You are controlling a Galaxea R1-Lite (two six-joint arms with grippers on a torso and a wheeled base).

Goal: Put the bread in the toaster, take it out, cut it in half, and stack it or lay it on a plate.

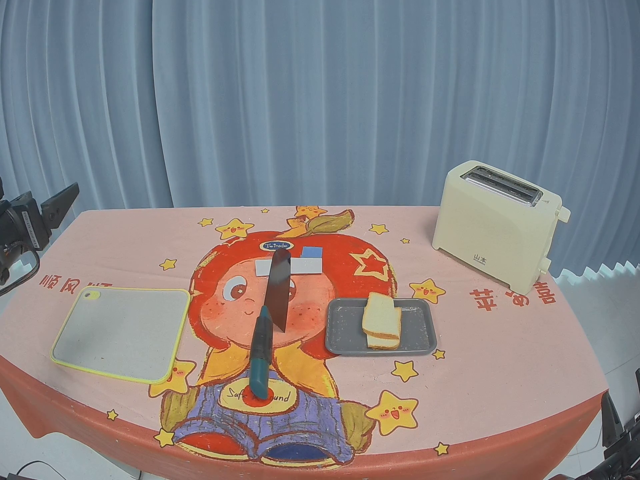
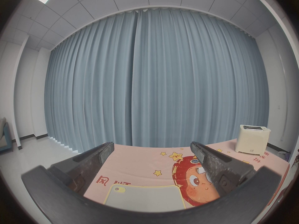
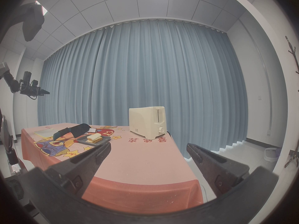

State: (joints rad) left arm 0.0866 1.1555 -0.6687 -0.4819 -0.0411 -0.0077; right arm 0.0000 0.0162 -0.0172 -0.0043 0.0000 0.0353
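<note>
Bread (image 1: 381, 320) sits as two pale slices, one lying partly over the other, on a grey tray (image 1: 419, 343) a little to the robot's right of the middle of the table (image 1: 507, 348), which is covered by a pink cartoon-printed cloth. Beyond the tray, at the far right corner of the table, the cream toaster (image 1: 497, 225) stands upright with its slots facing up, well apart from the bread. A knife (image 1: 270, 315) with a dark blade and a teal handle lies on the cloth between the tray and the cutting board (image 1: 120, 331), its handle toward the near edge and its blade pointing toward the curtain (image 1: 320, 88). The cutting board, grey with a yellow-green rim, lies flat on the left side of the table. The left gripper (image 2: 151, 147) hangs off the table's left edge, above and beside the cutting board, its jaws spread wide with nothing between them. The right gripper (image 3: 148, 148) hangs low beyond the table's right near corner, facing the toaster side, its jaws likewise spread wide and holding nothing.
</note>
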